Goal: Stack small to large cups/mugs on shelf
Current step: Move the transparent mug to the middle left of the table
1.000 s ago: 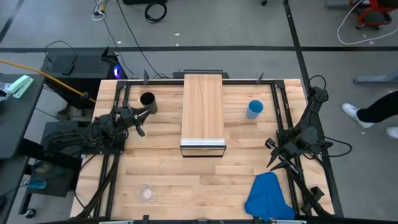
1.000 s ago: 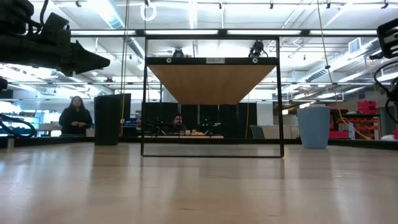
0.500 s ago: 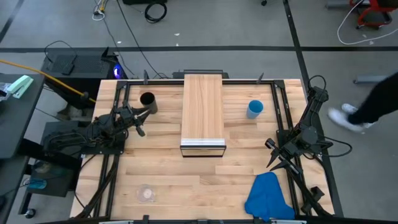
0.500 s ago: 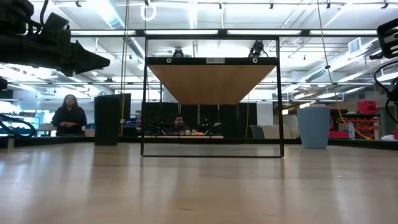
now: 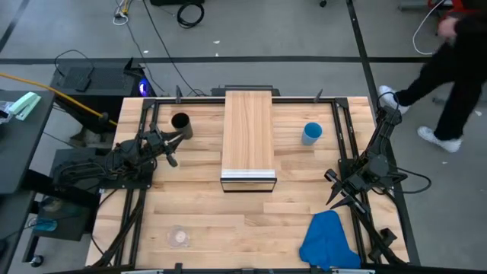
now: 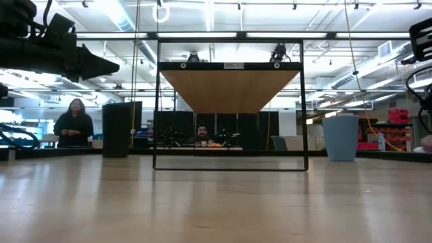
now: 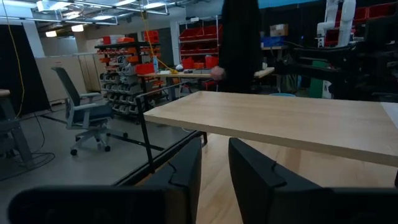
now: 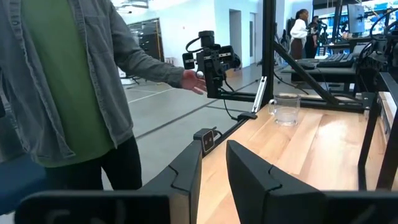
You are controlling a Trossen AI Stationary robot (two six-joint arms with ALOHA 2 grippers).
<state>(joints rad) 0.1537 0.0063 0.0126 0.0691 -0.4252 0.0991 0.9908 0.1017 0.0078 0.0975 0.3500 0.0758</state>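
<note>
My left gripper (image 5: 172, 149) hangs over the left part of the slatted wooden tabletop (image 5: 228, 224), just beside the tall black cylindrical cup (image 5: 180, 123) that stands upright near the table's far left side. In my left wrist view the two dark fingers (image 7: 186, 171) stand a narrow gap apart with nothing between them.

My right gripper (image 5: 340, 195) waits near the right edge of the table, above the crumpled blue cloth (image 5: 327, 240) at the near right corner. Its fingers (image 8: 184, 171) also show a narrow gap and pinch nothing.

The long light-wood shelf board with a silvery-white front edge (image 5: 248, 137) lies down the middle of the table, raised on a thin black frame (image 6: 230, 101), and it bears no cup. The medium bright-blue plastic cup (image 5: 312, 133) stands upright to the right of the shelf, apart from it. The small clear glass mug (image 5: 179, 237) sits near the table's front left, well apart from the shelf and from both my grippers.

A person in dark clothes (image 5: 449, 53) walks on the floor past the table's far right corner. I can read no writing or labels on any cup or on the shelf; a small white tag at the top of the frame is too small to read.
</note>
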